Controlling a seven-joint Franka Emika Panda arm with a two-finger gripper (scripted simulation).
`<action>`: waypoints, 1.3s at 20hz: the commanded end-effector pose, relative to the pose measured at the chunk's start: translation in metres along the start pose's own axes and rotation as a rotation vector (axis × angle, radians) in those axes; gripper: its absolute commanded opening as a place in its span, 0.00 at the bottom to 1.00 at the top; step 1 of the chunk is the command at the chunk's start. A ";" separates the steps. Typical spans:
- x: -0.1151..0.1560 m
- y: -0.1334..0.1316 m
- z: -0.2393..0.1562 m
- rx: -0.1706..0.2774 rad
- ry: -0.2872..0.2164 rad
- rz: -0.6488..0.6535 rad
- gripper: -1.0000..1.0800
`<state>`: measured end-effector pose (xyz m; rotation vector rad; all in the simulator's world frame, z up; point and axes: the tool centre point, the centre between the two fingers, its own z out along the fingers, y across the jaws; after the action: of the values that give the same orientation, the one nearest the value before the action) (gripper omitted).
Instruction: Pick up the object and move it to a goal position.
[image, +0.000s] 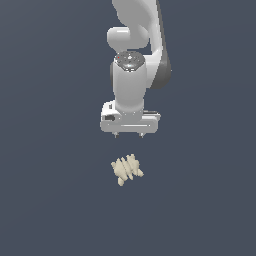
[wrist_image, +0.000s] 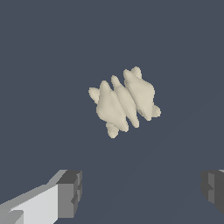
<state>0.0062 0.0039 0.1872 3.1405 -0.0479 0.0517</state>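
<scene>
One lumpy object (image: 126, 169), long axis seemingly slanted across the floor, tool (image: 129, 135) spread wide, empty, apart.

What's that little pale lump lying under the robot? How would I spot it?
Start at the big white arm hanging down the middle, and follow it to its open claw. Just below, apart from it, lies the object on the dark grey floor. It is the only cream-beige thing there, knobbly with pointed lobes.

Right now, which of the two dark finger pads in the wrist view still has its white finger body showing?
The dark pad with the white finger running to the frame's corner; the other shows only its dark pad. The cream-beige lumpy object lies apart from both.
</scene>
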 end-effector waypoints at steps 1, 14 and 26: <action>0.000 0.000 0.000 0.000 0.000 0.000 1.00; -0.003 -0.003 0.003 -0.022 -0.011 -0.031 1.00; 0.004 -0.004 0.032 -0.163 -0.019 -0.092 1.00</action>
<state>0.0096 0.0073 0.1606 3.0016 0.0705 0.0189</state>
